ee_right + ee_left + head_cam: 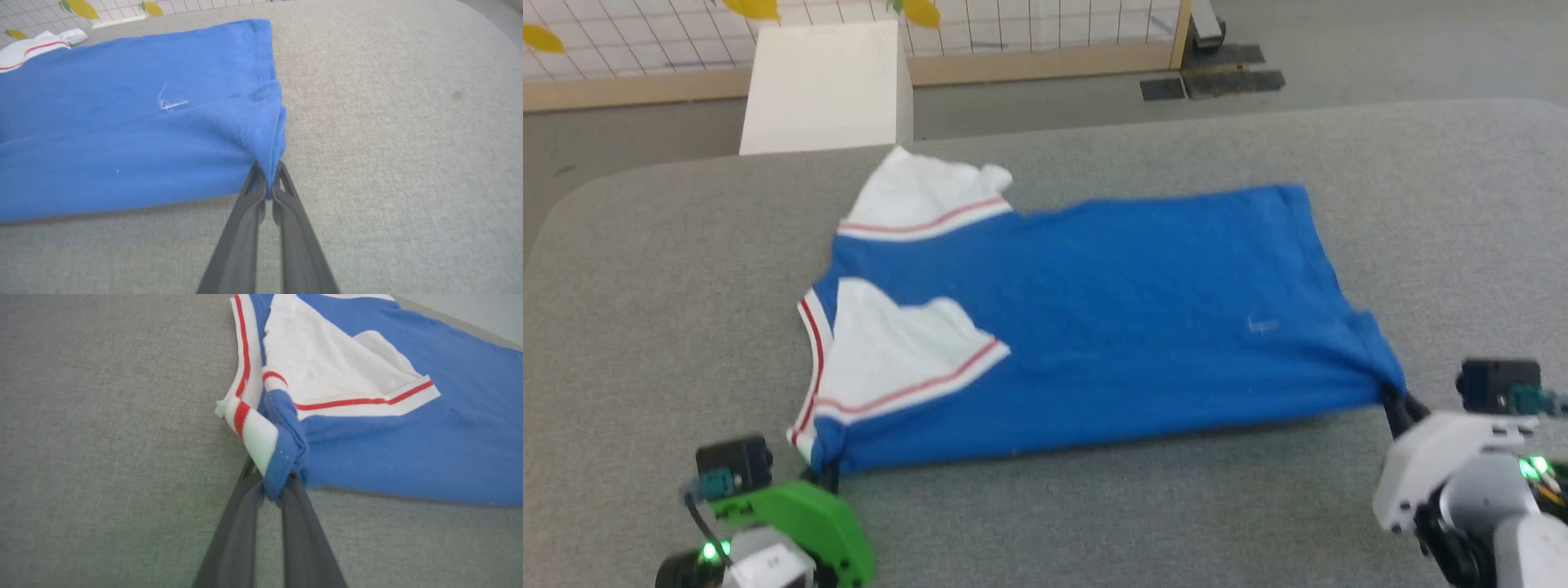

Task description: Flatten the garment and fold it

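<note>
Head: bright blue soft jersey T-shirt [1094,327] lies mid grey cloth table [645,286], near white sleeve [898,347] folded onto body.
Left wrist: left gripper [274,486] pinches near-left striped corner.
Right wrist: right gripper [267,179] clamps near-right hem corner.

Bright even light, faint shadows, slight blur throughout.

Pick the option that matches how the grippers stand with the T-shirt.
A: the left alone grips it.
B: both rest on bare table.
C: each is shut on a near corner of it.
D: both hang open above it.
C: the left gripper pinches the striped corner of the T-shirt, and the right gripper pinches its blue hem corner.
</note>
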Available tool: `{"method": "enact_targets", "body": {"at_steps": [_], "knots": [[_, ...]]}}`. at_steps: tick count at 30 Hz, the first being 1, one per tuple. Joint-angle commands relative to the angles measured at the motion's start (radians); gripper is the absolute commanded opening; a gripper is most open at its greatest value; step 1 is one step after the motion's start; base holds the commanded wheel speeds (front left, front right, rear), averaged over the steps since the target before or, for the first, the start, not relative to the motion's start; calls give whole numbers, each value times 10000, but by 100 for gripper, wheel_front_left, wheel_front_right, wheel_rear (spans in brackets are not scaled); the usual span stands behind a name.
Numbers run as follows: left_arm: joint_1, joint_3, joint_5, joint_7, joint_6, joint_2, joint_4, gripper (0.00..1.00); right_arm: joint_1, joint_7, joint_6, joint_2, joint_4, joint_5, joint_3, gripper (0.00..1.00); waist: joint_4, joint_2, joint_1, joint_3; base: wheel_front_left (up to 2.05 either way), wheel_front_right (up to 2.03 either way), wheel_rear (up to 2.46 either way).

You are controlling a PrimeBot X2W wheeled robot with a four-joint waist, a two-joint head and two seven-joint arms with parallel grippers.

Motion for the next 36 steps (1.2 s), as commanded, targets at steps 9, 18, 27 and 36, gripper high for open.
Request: {"method": "enact_targets", "body": {"at_steps": [9,18,27,36], "knots": [[1490,-366,-132,1327,564,488,-910,0,1399,1503,-17,-9,-226,149,-253,0,124,60,0,31,0,0,0],[1250,-723,-230,1724,269,449,-184,0,1117,2141,-17,-9,709,135,-193,0,161,60,0,322,0,0,0],[1299,-725,-387,1703,153,440,-191,100,1234,1617,-17,-9,841,376,-310,100,248,60,0,-91,0,0,0],[337,-399,467,-1,-479,1019,-1254,100,1530,-1550,-17,-10,-592,692,148,100,100,60,0,-145,0,0,0]]}}
